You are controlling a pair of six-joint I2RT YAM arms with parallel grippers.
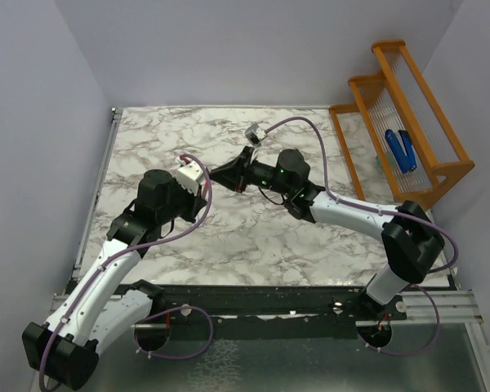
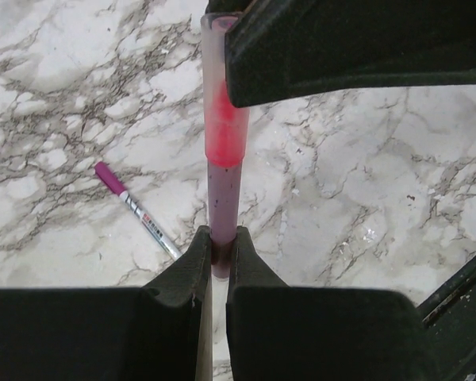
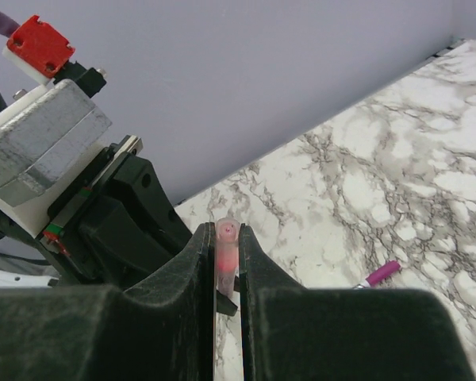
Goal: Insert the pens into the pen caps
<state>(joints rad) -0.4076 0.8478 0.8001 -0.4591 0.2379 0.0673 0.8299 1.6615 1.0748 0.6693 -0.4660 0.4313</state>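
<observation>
Pen (image 2: 222, 198) links left gripper (image 2: 220, 248) and right gripper (image 3: 226, 255), far from edges.

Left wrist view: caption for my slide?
Left gripper shut on a slim pinkish pen, its end in a translucent pink cap pinched by the right gripper.

Robot lab test cell. Left arm (image 1: 98, 282) and right arm (image 1: 351, 214) are bolted to a black base plate (image 1: 269, 298) at frame bottom, with an aluminium rail (image 1: 441, 306) at lower right and purple cables (image 1: 298, 119) running exposed. The marble-print tabletop (image 1: 147, 139) is boxed in by plain lavender walls (image 1: 229, 49). An orange wooden rack (image 1: 408, 131) sits upper right.
</observation>
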